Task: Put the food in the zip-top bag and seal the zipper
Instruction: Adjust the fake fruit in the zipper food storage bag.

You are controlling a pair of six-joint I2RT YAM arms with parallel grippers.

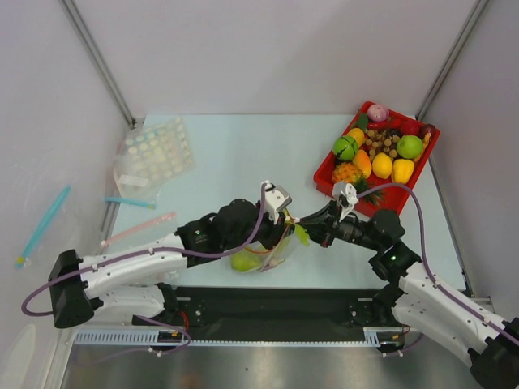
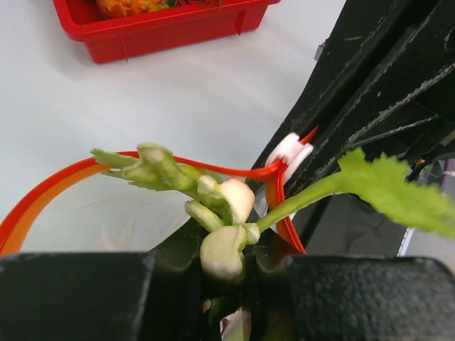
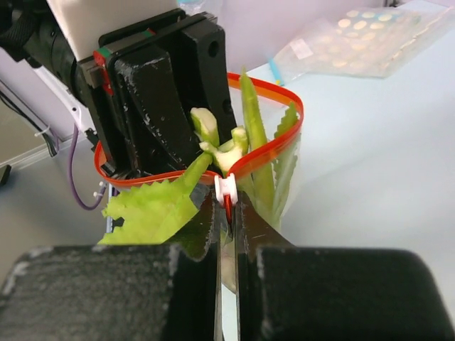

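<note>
The clear zip-top bag [image 1: 276, 253] hangs between my two grippers near the table's front edge, with the green pear [image 1: 242, 261] inside. Its red-orange zipper [image 2: 43, 195] loops open around the mouth [image 3: 281, 145]. My left gripper [image 2: 245, 264] is shut on the white stalk of the leek [image 2: 222, 249], held in the bag's mouth. The leek's green leaves [image 3: 153, 209] stick out over the strip. My right gripper [image 3: 226, 213] is shut on the zipper just below its white slider [image 3: 226, 187]. No eggplant shows.
A red tray [image 1: 324, 174] of toy produce stands at the back right, close behind the right gripper. A clear bag of pale dots [image 1: 154, 154] lies at the back left, with a blue-strip bag [image 1: 130, 202] and a pink-strip bag [image 1: 138, 229] beside it.
</note>
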